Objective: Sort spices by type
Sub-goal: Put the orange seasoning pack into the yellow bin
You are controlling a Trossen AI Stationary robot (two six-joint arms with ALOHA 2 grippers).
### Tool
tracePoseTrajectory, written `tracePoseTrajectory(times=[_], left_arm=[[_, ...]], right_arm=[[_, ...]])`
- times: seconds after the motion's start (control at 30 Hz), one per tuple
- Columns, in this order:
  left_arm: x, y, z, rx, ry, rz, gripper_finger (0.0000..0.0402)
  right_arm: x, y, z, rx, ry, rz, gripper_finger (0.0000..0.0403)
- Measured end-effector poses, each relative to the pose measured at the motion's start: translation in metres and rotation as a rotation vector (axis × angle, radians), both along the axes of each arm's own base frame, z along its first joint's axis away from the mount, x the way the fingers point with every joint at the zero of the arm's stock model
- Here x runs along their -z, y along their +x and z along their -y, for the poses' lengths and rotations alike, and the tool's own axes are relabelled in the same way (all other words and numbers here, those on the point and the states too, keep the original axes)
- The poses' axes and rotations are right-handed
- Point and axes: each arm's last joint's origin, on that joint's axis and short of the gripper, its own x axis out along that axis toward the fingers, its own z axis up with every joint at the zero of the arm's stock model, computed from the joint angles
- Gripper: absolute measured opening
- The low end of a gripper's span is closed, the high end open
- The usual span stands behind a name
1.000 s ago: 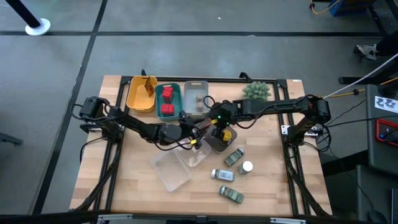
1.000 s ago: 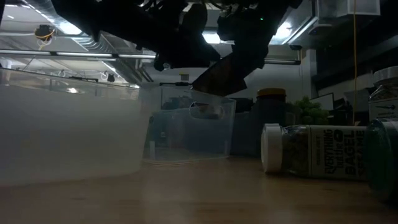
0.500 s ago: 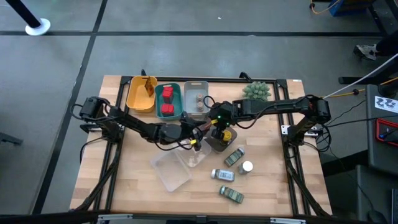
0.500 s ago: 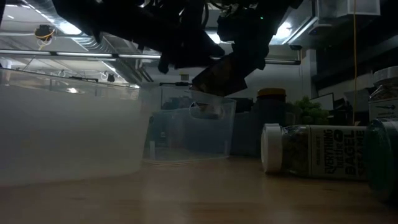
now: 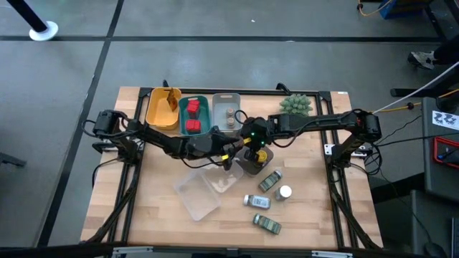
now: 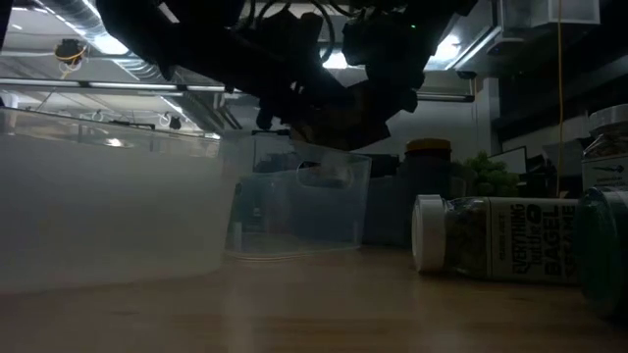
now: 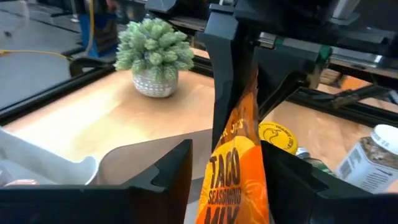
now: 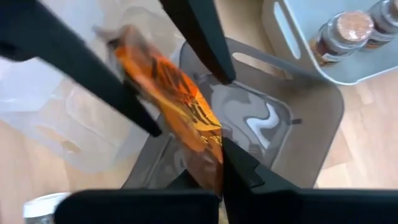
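1. Pinching the orange taco seasoning packet (image 8: 177, 96) at one end, the right gripper (image 8: 219, 163) is clamped shut above a grey bin (image 8: 311, 140).
2. Left gripper (image 7: 225, 163) faces it, its fingers (image 7: 174, 171) set apart on either side of the packet's other end.
3. Small brown jars (image 8: 342, 34) stand in the pale bin beyond.

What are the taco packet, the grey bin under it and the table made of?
Packet: looks like glossy printed foil or plastic film; it creases and catches light. The right gripper pinches it shut.
Grey bin: seemingly moulded plastic, smooth, with rounded corners and a glossy floor.
Table: pale wood, apparently butcher-block; plank seams and grain show.
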Motion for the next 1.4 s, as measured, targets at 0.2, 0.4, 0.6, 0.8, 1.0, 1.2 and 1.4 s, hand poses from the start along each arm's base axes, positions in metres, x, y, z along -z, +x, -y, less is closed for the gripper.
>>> tracePoseTrajectory(times=[0.2, 0.4, 0.6, 0.8, 1.0, 1.2, 1.4], left_arm=[[0.002, 0.0, -0.008, 0.052, -0.022, -0.025, 0.0099], [0.002, 0.001, -0.008, 0.076, 0.018, -0.034, 0.0013], [0.001, 0.0, -0.008, 0.08, 0.029, -0.039, 0.0008], [-0.002, -0.001, -0.008, 0.087, 0.047, -0.041, 0.0006], [-0.009, -0.006, -0.011, 0.081, 0.049, -0.061, 0.0004], [-0.03, -0.019, -0.021, 0.036, 0.106, -0.079, 0.0004], [-0.062, -0.05, -0.036, -0.158, 0.174, -0.129, 0.0003]], right_arm=[[0.0, 0.0, 0.0, -0.008, 0.013, 0.001, 0.0005], [0.0, 0.0, 0.0, -0.008, 0.013, 0.001, 0.0005], [0.0, 0.0, -0.001, -0.008, 0.012, 0.004, 0.0005], [-0.001, 0.0, -0.002, -0.034, 0.048, 0.012, 0.0012], [-0.002, 0.002, -0.002, -0.039, 0.053, 0.036, 0.0074], [-0.007, -0.001, 0.001, -0.031, 0.052, 0.045, 0.0136], [-0.031, -0.021, 0.008, 0.008, 0.02, 0.077, 0.0155]])
